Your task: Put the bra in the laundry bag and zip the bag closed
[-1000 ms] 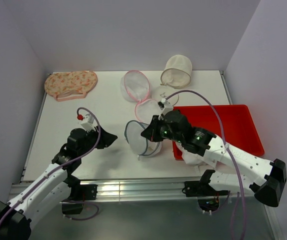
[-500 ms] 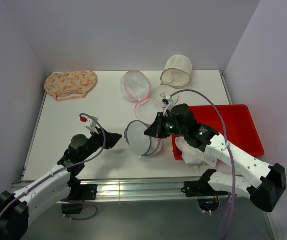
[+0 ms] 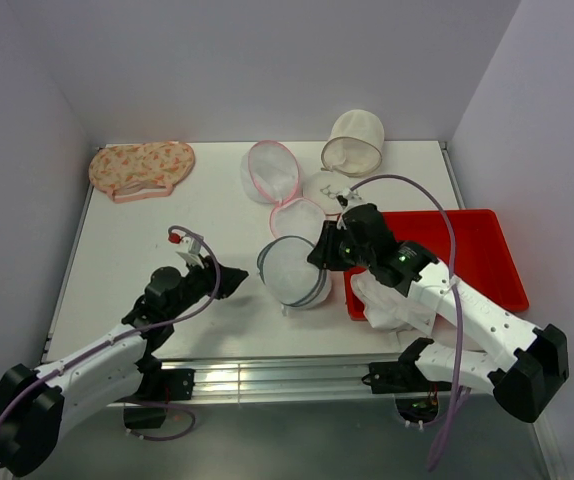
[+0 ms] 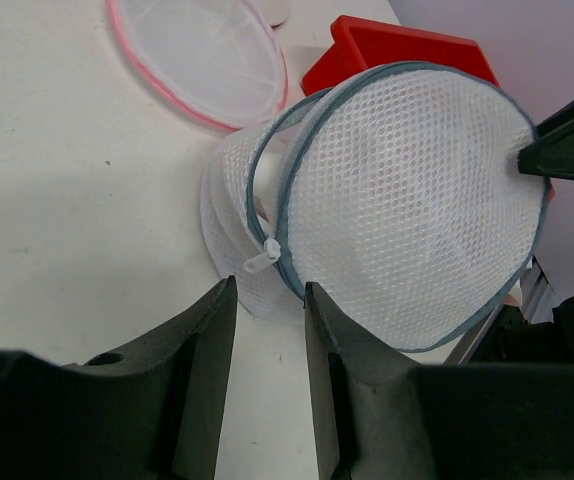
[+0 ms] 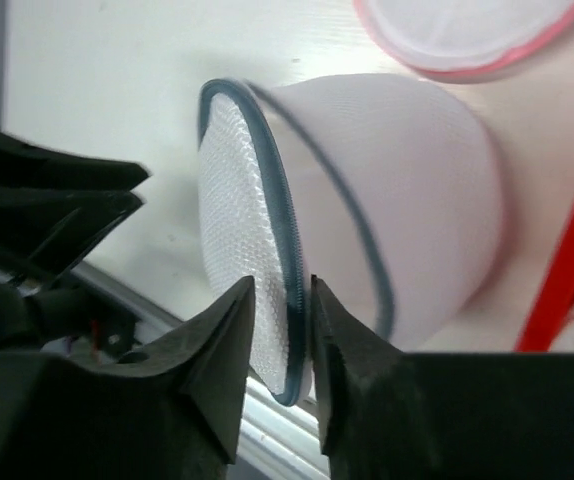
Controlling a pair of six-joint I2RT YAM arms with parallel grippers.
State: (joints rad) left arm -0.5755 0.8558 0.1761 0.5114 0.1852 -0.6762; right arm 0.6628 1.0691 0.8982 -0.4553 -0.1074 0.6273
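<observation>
Two steps: loading looks done, zipping not yet.
Laundry bag (image 3: 294, 272): mid-table, halves nearly together, seam gaping.
Bra (image 4: 267, 170): apparently the white fabric inside the gap.
Right gripper (image 5: 285, 335): opening around the bag's rim.
Left gripper (image 4: 270, 380): fingers narrowly parted, empty, by zipper pull (image 4: 260, 258).

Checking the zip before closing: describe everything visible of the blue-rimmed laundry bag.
The laundry bag is a round white mesh clamshell with a blue-grey zipper rim, resting on the table beside the red tray. Its halves gape, unzipped; the white zipper pull hangs at the gap. The right gripper is opening around the upper half's rim.
</observation>
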